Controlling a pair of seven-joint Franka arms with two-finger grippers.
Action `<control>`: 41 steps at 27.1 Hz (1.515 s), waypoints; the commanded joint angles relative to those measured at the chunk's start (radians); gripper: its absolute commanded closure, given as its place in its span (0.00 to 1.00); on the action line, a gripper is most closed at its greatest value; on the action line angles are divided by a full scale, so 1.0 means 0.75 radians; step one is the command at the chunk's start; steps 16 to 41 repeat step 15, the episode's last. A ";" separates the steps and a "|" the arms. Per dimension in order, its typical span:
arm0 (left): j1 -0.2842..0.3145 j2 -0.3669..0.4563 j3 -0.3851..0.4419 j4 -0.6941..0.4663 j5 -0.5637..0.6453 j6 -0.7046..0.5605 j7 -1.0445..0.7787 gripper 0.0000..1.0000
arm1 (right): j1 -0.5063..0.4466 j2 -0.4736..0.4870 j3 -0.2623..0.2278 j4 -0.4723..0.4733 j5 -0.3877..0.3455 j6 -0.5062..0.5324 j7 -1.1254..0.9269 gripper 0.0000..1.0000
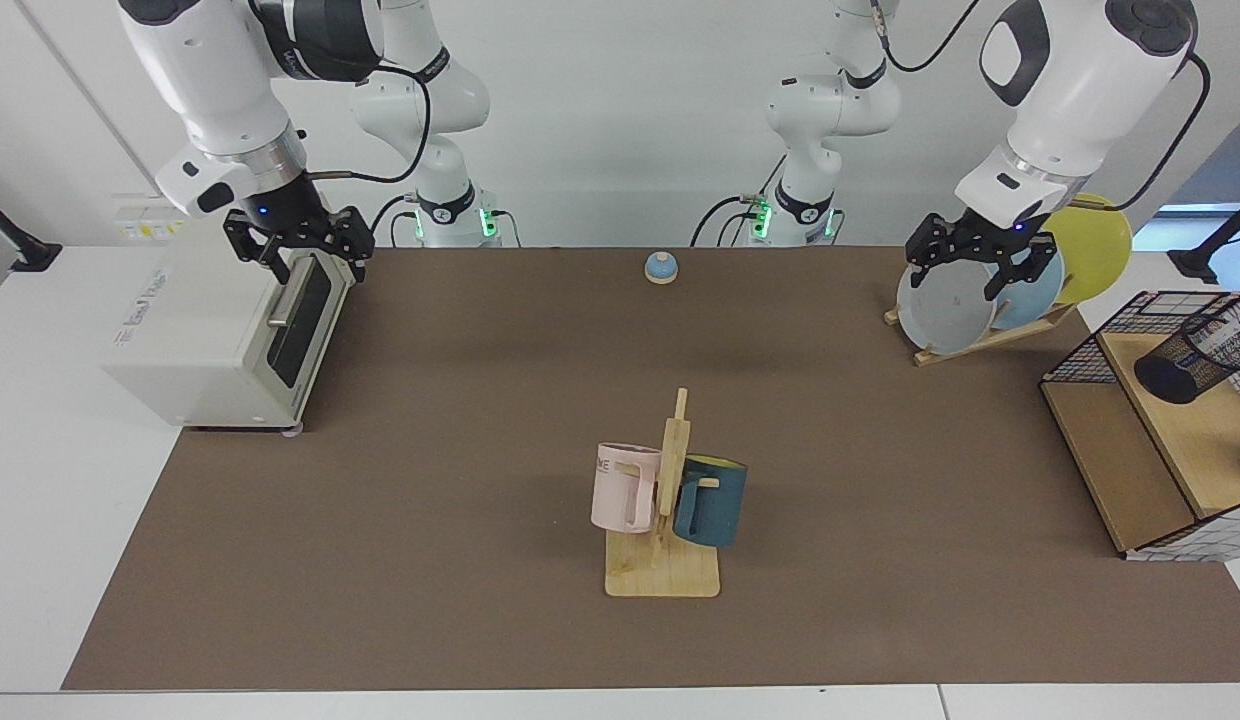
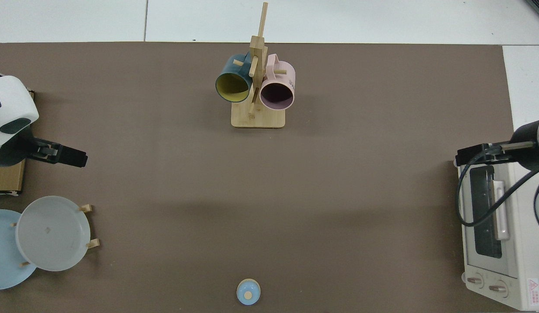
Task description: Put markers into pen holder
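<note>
High up in front of plates, left gripper (image 1: 983, 264) open-fingered, right gripper (image 1: 296, 244) over toaster

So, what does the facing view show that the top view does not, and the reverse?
Only the facing view shows the pen holder on the wire rack, the marker in it, and the yellow plate. Only the top view shows the toaster oven's knobs. Both show the mug stand, the bell, and the open left gripper and right gripper.

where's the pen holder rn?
Facing view, far right edge: the pen holder sits on the wooden shelf of the wire rack, beyond the plate stand.
</note>
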 commanded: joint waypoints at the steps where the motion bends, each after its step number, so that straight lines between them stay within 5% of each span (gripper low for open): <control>1: 0.007 -0.010 -0.008 -0.026 0.023 0.026 -0.020 0.00 | -0.018 0.042 0.013 0.057 0.013 -0.045 -0.030 0.00; 41: 0.007 -0.010 -0.008 -0.028 0.023 0.029 -0.016 0.00 | -0.016 0.024 0.019 0.040 0.013 -0.043 -0.028 0.00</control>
